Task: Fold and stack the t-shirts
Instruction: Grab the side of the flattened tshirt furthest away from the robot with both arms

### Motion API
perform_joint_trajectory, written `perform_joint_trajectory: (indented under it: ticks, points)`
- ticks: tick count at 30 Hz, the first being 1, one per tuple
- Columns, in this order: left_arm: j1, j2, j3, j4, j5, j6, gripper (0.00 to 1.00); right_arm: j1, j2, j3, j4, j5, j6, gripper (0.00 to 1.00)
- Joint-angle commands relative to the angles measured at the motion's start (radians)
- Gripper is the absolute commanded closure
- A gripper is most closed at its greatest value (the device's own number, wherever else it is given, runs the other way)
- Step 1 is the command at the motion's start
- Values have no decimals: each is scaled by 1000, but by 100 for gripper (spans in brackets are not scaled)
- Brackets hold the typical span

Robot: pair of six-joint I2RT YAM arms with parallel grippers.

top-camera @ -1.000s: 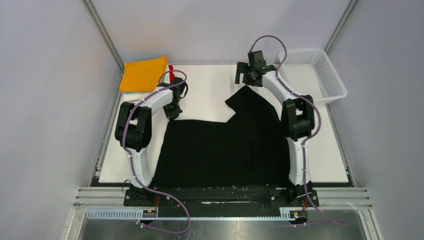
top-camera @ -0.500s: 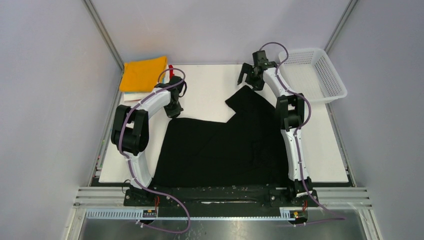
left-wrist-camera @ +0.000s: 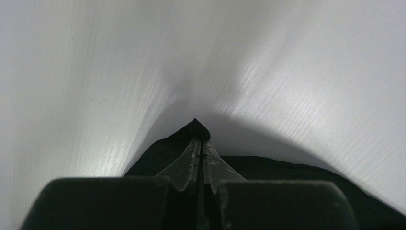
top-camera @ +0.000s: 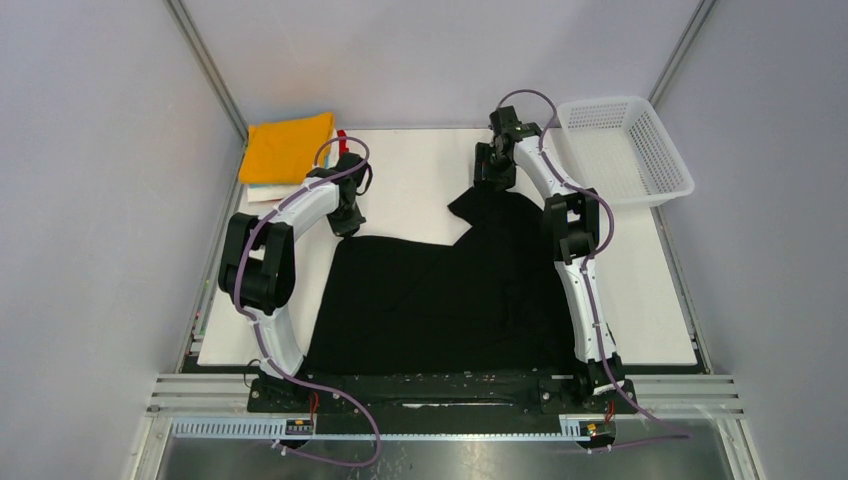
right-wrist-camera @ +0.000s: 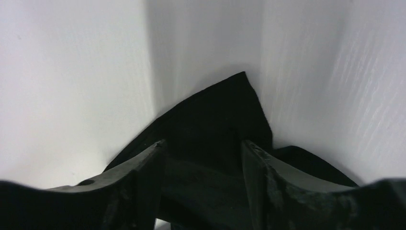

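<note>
A large black t-shirt (top-camera: 440,290) lies spread over the white table, with one flap reaching toward the far side. My left gripper (top-camera: 347,222) sits at the shirt's far-left corner. In the left wrist view this gripper (left-wrist-camera: 201,141) is shut on a small peak of the black cloth (left-wrist-camera: 158,160). My right gripper (top-camera: 490,172) is down at the tip of the far flap. Seen from the right wrist, it (right-wrist-camera: 205,143) stands open, its fingers (right-wrist-camera: 143,167) straddling the black corner (right-wrist-camera: 230,103). A folded orange-yellow t-shirt (top-camera: 288,148) tops a stack at the far left, pale layers (top-camera: 258,188) showing beneath it.
A white mesh basket (top-camera: 625,150) stands at the far right corner of the table. A bit of red (top-camera: 342,140) shows beside the orange-yellow stack. Metal frame posts rise at both far corners. Bare white table (top-camera: 410,165) lies between the two grippers.
My right gripper has come down and slightly left onto the flap's far corner, and its jaws have narrowed. The left gripper keeps its hold and has barely moved.
</note>
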Motion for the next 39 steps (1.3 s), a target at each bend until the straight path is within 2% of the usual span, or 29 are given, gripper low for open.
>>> perform_joint_trajectory:
  ticks: [1,4,7,11,15,17,18,26,31,39]
  points:
    - [3,-57,-11,20,-13,11,100,21,42,96,-138,154,-111,39]
    - [1,-58,-11,19,-18,11,100,33,57,118,-164,207,-157,47]
    - [2,-53,-8,20,-19,12,100,38,61,124,-165,195,-192,49]
    - [2,-52,-5,20,-28,18,100,37,69,143,-167,159,-209,71]
    - [3,-60,-7,22,-36,20,100,36,69,151,-157,129,-231,82]
    - [4,-60,-8,21,-39,23,100,37,63,148,-145,98,-240,96]
    - [3,-62,-7,21,-40,24,100,37,59,144,-136,95,-244,100]
    - [3,-100,-39,38,-44,31,100,36,-51,63,-17,56,-292,100]
    - [4,-141,-67,65,-27,28,100,36,-243,-167,131,25,-350,100]
    - [3,-180,-115,87,1,22,100,38,-561,-664,357,-17,-332,100]
